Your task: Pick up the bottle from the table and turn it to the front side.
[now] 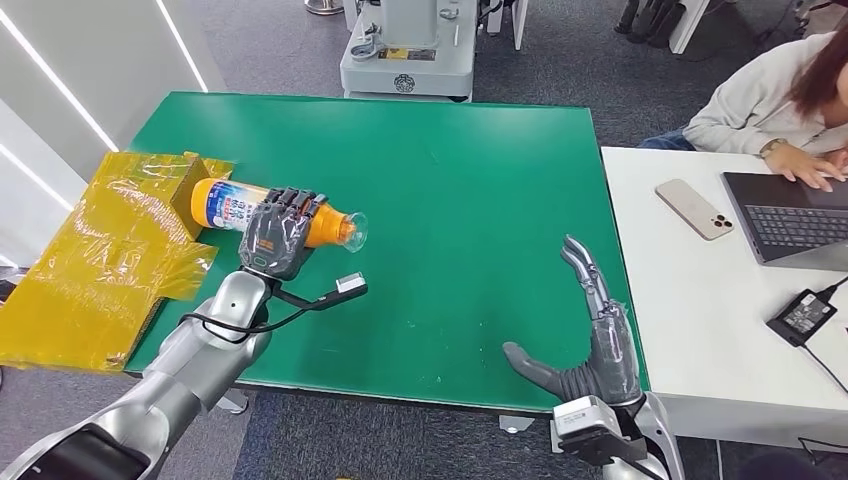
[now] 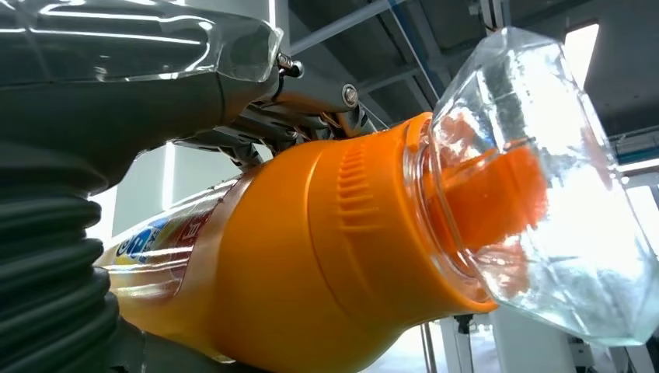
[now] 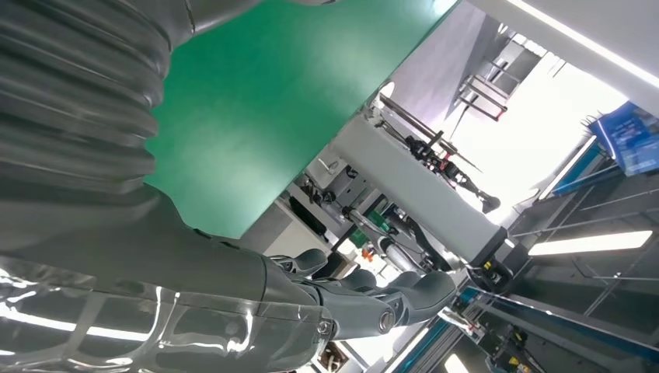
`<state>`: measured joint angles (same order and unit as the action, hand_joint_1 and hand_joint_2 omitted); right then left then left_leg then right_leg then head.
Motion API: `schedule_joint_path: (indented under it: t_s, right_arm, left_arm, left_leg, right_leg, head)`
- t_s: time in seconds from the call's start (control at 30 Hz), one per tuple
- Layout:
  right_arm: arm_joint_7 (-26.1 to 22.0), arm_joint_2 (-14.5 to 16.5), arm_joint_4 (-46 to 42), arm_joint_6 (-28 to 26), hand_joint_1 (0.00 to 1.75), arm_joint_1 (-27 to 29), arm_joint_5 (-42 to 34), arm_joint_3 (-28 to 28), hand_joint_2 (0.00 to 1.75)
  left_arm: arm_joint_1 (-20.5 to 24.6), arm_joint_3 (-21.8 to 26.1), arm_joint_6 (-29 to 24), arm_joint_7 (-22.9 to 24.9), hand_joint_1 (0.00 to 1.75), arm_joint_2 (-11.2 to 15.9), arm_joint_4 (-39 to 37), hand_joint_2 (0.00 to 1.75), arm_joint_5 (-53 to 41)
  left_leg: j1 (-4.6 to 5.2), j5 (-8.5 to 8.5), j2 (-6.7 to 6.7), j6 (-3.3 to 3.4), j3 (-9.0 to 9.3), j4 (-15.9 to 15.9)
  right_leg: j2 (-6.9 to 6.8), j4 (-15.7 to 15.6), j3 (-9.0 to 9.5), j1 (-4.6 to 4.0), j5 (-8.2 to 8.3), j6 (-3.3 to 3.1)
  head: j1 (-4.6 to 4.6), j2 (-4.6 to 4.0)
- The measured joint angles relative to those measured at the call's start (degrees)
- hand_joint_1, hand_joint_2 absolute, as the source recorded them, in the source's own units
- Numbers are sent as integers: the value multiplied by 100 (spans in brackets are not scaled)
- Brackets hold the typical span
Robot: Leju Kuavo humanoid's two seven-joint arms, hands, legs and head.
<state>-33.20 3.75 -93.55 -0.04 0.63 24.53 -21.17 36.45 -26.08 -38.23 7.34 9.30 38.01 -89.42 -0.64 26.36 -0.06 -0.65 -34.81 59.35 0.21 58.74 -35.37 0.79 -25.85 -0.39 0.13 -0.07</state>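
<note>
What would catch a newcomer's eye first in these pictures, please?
First the orange bottle, held on its side above the left of the green table, with the left hand wrapped over its middle and its clear cap pointing toward the table's centre. Next, the crinkled yellow wrapping at the table's left edge, and the right hand, open over the near right corner.

A white table [image 1: 700,300] stands just beside the green one, holding a pale phone [image 1: 694,209], an open laptop [image 1: 790,215] and a black charger [image 1: 802,315]. A seated person [image 1: 775,95] types. Yellow crinkled wrapping [image 1: 105,260] lies opposite.
</note>
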Motion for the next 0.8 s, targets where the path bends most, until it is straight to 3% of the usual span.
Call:
schedule_joint_path:
  t_s: [0.23, 0.57, 0.8]
  right_arm:
    - [-81, -19, 0, -104, 0, 17, -104, -7, 175]
    - [-231, -56, 112, -74, 0, 78, -169, -36, 175]
    - [-303, -88, 207, -144, 0, 199, -146, -105, 175]
  left_arm:
    - [34, -2, 0, 18, 175, 152, -408, 175, -8]
    - [39, -206, 50, 684, 175, 596, -1346, 175, -36]
    - [81, -347, 248, 456, 175, 748, -1767, 175, 49]
  left_leg:
    - [0, 1, 8, 0, 1, 0]
    - [-4, 1, 13, -1, 5, -6]
    - [-1, 1, 7, -1, 1, -5]
  right_leg:
    - [7, -1, 1, 1, 1, 0]
    - [13, 0, -2, -2, -1, -3]
    - [5, -1, -3, -2, -2, -2]
  head:
    - [1, 0]
    - [0, 0]
    - [1, 0]
